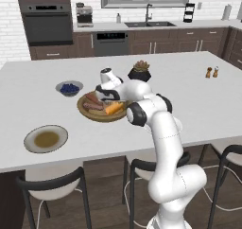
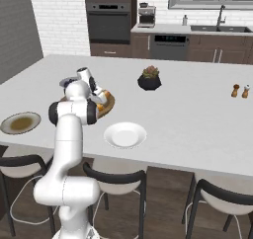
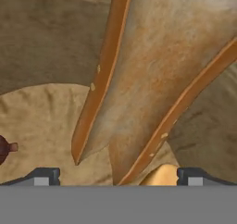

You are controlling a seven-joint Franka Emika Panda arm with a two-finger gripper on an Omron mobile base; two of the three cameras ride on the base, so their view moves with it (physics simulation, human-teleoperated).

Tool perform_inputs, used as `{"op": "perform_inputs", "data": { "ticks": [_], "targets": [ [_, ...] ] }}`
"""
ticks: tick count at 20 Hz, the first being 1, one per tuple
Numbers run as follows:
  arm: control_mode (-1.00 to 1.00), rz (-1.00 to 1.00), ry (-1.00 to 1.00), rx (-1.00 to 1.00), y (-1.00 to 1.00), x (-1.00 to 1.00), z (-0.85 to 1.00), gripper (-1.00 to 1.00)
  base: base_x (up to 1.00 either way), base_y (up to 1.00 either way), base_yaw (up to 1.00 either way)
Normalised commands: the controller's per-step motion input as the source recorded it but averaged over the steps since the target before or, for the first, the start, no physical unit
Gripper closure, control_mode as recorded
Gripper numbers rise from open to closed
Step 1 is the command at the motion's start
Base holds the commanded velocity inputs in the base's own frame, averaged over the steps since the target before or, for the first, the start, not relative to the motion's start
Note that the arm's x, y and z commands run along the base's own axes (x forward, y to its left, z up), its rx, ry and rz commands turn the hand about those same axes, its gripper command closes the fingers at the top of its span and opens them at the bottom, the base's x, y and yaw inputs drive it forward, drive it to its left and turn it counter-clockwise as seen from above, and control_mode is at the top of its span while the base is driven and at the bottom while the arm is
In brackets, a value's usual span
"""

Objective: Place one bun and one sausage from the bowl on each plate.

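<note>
Gripper (image 3: 118, 174): spread wide, empty, low over bun (image 3: 139, 79) directly beneath, inside bowl (image 1: 90, 113). Sausages (image 1: 93, 101) just beside, in bowl. White plate (image 2: 125, 135), olive-brown plate (image 1: 46, 138): well apart on counter (image 1: 189, 95), both bare. Nothing delivered yet.

place: home kitchen | signs: wall oven (image 1: 46, 22), sink (image 1: 149, 23), island counter (image 1: 189, 95)

A pale grey kitchen island (image 1: 198, 105) carries everything. On it, in the left base view: the wooden bowl (image 1: 90, 113) at centre, a grey berry bowl (image 1: 69, 88) just upper left, the olive-brown plate (image 1: 46, 138) at lower left, a potted succulent (image 1: 140, 72) above centre, two shakers (image 1: 212, 72) (standing close together) at right. The white plate (image 2: 125, 135) lies at the centre of the right base view.
</note>
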Motion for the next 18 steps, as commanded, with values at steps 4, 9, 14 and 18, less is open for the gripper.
{"op": "perform_inputs", "data": {
  "ticks": [4, 9, 14, 18],
  "targets": [
    [-1.0, 0.0, 0.0, 0.0, 0.0, 0.24, -0.11, -1.0, 0.0, 0.0, 0.0],
    [-1.0, 0.0, -0.08, 0.0, -0.07, 0.26, 0.0, -1.0, 0.0, 0.0, 0.0],
    [-1.0, -0.02, -0.08, 0.0, 0.0, 0.47, 0.02, -1.0, 0.0, 0.0, 0.0],
    [-1.0, 0.0, 0.01, -0.01, 0.0, 0.32, -0.46, 1.0, 0.0, 0.0, 0.0]
  ]
}}
